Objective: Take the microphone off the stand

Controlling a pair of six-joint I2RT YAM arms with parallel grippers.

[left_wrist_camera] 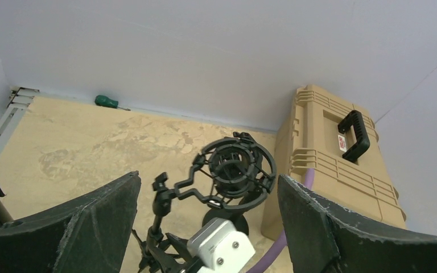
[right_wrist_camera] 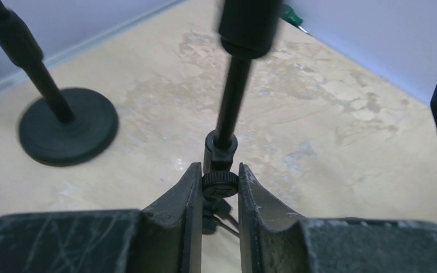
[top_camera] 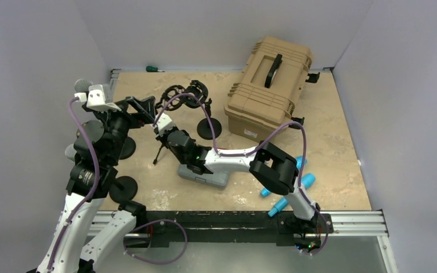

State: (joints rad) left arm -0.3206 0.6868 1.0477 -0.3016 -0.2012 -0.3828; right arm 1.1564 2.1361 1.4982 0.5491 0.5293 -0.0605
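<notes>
right claw [right_wrist_camera: 219, 170] clamped on stand [right_wrist_camera: 221, 149] (at its knob [right_wrist_camera: 220, 185]); left claw [left_wrist_camera: 207, 179] agape

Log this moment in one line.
right gripper: shut on small black stand knob | left gripper: open, empty | round black shock mount: not gripped

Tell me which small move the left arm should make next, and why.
Probably advance the left end effector toward the shock mount: its fingers are open and short of it, while the right end effector clamps the stand.
</notes>
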